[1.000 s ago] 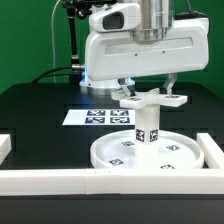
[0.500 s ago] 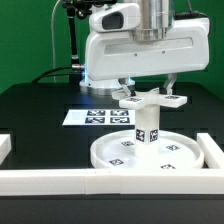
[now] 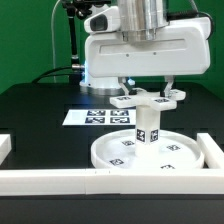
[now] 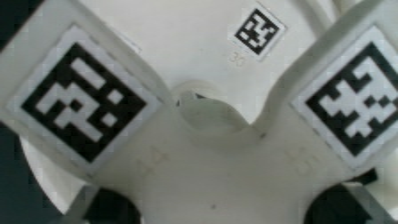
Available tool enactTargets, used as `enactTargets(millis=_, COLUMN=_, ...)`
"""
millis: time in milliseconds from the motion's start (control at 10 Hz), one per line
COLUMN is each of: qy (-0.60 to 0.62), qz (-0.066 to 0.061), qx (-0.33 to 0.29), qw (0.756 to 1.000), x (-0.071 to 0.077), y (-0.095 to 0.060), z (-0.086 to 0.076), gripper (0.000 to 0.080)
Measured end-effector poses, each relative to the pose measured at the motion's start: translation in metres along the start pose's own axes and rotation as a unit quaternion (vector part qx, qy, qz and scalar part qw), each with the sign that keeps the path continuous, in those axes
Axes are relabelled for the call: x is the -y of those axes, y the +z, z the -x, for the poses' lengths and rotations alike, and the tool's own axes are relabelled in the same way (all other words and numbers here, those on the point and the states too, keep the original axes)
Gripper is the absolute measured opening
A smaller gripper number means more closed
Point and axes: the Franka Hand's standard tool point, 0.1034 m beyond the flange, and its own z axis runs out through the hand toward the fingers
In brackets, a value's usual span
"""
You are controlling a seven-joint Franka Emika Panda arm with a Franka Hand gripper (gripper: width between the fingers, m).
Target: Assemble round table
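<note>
Leg [image 3: 146,124] stands upright on rimmed disc [image 3: 150,156].

— What's the black table [image 3: 40,105] carrying on your feed?
— I'm seeing the marker board [image 3: 98,117] lying flat, the round disc [image 3: 150,155] sitting nearer the camera, and the white border wall [image 3: 60,181] running along the front edge.

A robotics lab: black table [image 3: 40,110], marker board [image 3: 97,117], white border wall [image 3: 45,180], green backdrop [image 3: 25,35]
</note>
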Motion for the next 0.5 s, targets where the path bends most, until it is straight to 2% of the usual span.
enactTargets(millis=500, qy=0.13, qz=-0.01, qx=-0.016, qw=0.991, x=0.0008, y=0.0001, z=-0.0007, gripper=0.0449)
